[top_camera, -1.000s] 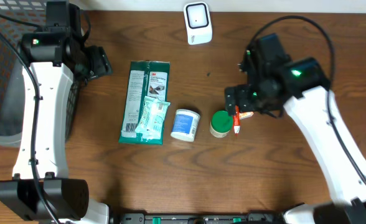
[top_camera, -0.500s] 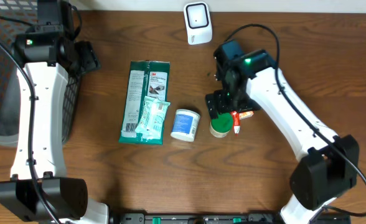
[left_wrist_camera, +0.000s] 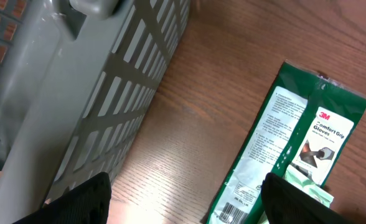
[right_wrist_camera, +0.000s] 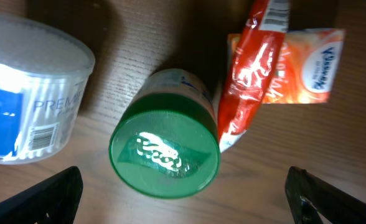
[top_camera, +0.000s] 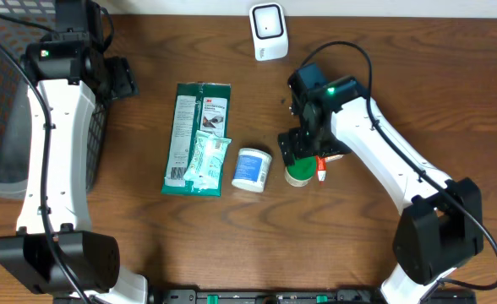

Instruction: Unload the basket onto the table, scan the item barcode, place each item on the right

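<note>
Green-lidded round white jar (right_wrist_camera: 164,152) stands upright near the middle of the brown wooden table (top_camera: 232,253), directly beneath the right gripper (right_wrist_camera: 184,204). The gripper's fingers are spread wide apart and hold nothing, one to each side of the lid. A red and orange foil sachet (right_wrist_camera: 258,68) lies against one side of the jar. A clear plastic tub of cotton swabs with a blue label (right_wrist_camera: 27,106) sits just beside the other.

The risk, as I judge it, comes from this crowding. A descending finger could land on the sachet or nudge the tub, tipping the jar or dragging the sachet up with it. The smooth round wall might also twist in the grip, turning the barcode away from the small white scanner (top_camera: 267,32) at the table's far edge.

The left gripper (left_wrist_camera: 186,208) hangs open and empty over bare table, between the grey plastic basket (left_wrist_camera: 77,93) and a green glove packet (left_wrist_camera: 295,143).
</note>
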Controlling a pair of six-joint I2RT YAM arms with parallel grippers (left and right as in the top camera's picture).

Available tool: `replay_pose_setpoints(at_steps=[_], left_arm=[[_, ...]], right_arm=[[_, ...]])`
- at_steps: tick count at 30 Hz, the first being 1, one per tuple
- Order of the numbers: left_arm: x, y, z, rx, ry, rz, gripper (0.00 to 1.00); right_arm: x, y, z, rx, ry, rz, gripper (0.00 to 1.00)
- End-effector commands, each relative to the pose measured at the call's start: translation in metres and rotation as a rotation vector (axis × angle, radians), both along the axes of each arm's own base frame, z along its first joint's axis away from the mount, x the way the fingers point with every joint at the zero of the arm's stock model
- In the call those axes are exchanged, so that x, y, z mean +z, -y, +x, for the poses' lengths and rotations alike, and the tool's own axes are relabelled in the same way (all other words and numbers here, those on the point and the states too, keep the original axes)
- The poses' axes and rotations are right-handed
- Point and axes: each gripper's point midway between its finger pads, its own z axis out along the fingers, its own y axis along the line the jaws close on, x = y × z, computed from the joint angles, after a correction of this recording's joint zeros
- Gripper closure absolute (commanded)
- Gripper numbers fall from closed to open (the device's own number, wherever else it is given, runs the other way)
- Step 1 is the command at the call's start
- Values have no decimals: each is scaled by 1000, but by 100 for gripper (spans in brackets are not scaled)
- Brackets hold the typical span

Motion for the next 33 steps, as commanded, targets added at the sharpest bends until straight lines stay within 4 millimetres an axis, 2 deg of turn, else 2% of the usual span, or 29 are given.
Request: replay_pose_setpoints(at_steps=[1,11,16,23,28,32,33], left_arm=[[-5,-9,0,4,-19,32,22],[-5,-9,0,4,-19,32,22],[-5,-9,0,4,-19,32,22],[-5,-9,0,4,-19,32,22],[-5,-9,0,4,-19,32,22],[-5,-9,0,4,-19,32,22],[-5,-9,0,4,-19,32,22]], right_arm=[[-13,-8,-10,33,-20,-1,1],[-49,-25,-17,155,29,6,1],[-50,-10,-10,152,70,-86,1],[-51,-9,-14,153,53,-84,1],[-53,-9,-13,153,58,-85,8],[-61,-7,-15,152,61,-85,11],[-64,-7,-15,152,61,-85,14]])
